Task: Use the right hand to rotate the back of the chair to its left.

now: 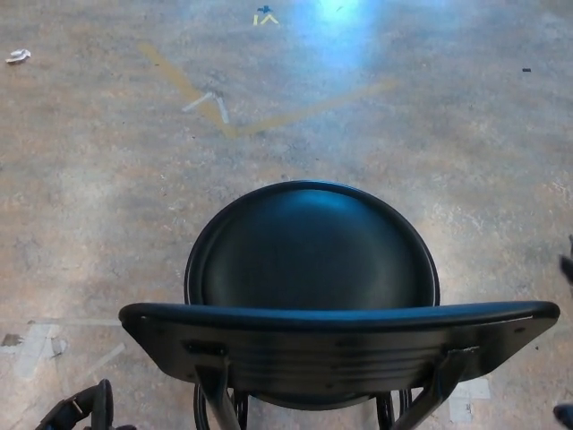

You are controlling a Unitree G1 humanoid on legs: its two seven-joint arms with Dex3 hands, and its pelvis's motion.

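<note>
Black chair point(312, 269) sat centre-bottom of frame, backrest point(340, 345) nearest camera, untouched. Looked rigid, smooth, fairly heavy; best pushed at backrest's right end. Left hand point(81, 412) barely visible bottom left, right hand point(566, 269) at right edge; couldn't tell open or closed.
</note>
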